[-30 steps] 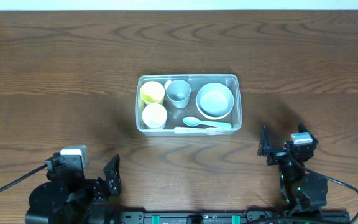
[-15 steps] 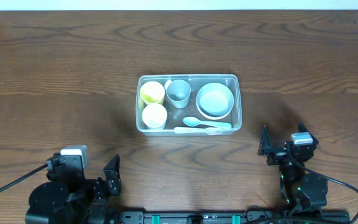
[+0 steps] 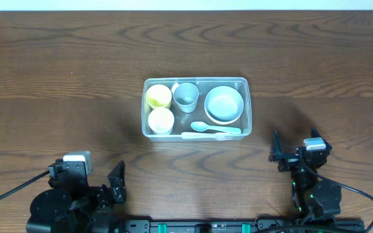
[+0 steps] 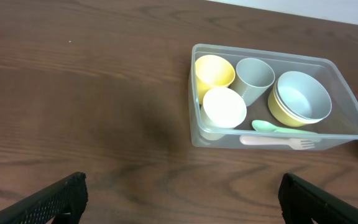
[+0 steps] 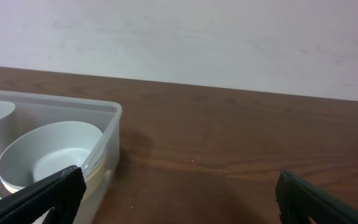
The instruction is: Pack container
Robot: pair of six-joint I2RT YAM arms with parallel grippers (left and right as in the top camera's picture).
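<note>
The container (image 3: pixel 195 79) sits in the middle of the worktop (image 3: pixel 57 77), its long side towards me, well ahead of both my arms and touched by neither. At its left end a yellow cup (image 3: pixel 158 96) stands at the back, with a white cup (image 3: pixel 161 120) right in front of it. A grey cup (image 3: pixel 186 96) stands just beside the yellow one. The right half is taken by a pale bowl (image 3: pixel 224 104) nested in a yellow bowl (image 4: pixel 277 112), whose rim shows from both my wrists. Along the front wall lie a green spoon (image 3: pixel 203 126) and, nearer to me, a white fork (image 3: pixel 206 135), both flat and lengthwise.

My left hand (image 4: pixel 180 198) is spread wide and holds nothing. My right hand (image 5: pixel 176 196) is spread just as wide and is also empty, looking low past the container's right end. Both arms sit at my edge of the worktop.

I judge the packing finished, since I see nothing outside the container to pick up and no lid in any view. The next move asks little of me beyond staying apart from the container so I don't knock it
</note>
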